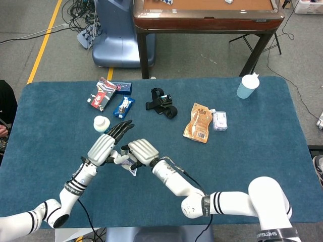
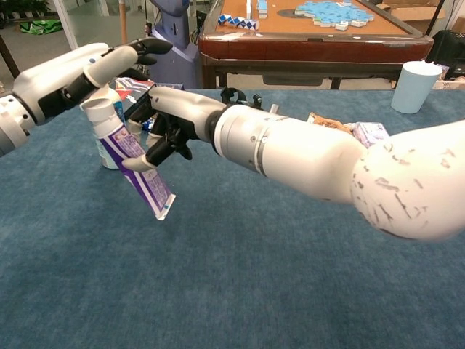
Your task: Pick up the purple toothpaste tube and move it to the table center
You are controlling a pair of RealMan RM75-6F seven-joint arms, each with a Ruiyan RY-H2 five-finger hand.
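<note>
Right hand (image 2: 171, 120) holds purple toothpaste tube (image 2: 131, 166) above table (image 2: 290, 276).
Fingers clamped on tube; left hand (image 2: 87, 69) fingers extended, apart.

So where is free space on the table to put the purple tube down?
Bare blue cloth lies right of the right hand, below the orange pouch, out to the table edge. It is crowded near the white bottle and left hand.

Right hand (image 1: 142, 152) grips the purple toothpaste tube (image 1: 126, 162) near the table's (image 1: 262, 151) front-left; left hand (image 1: 102, 147) beside it
</note>
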